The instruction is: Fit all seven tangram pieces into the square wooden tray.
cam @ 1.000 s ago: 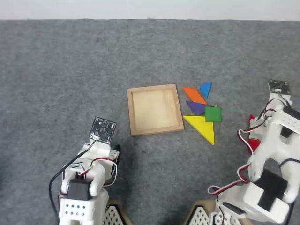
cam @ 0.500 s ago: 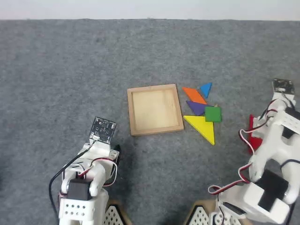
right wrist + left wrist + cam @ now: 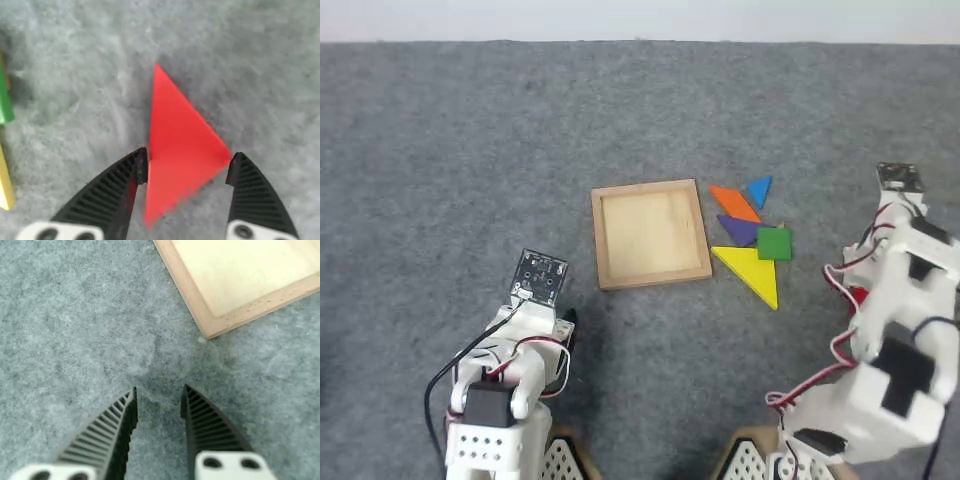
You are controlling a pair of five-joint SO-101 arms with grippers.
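red, flat triangle [image 3: 180, 145] lies inside the wide right claw [image 3: 189, 156]; left claw [image 3: 159, 389] gapes narrowly.

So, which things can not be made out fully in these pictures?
Red triangle piece: high view, mostly hidden under the right arm.
Green square piece and yellow triangle piece: right wrist view, cut off by the edge.
Square wooden tray: left wrist view, mostly cut off by the edge.
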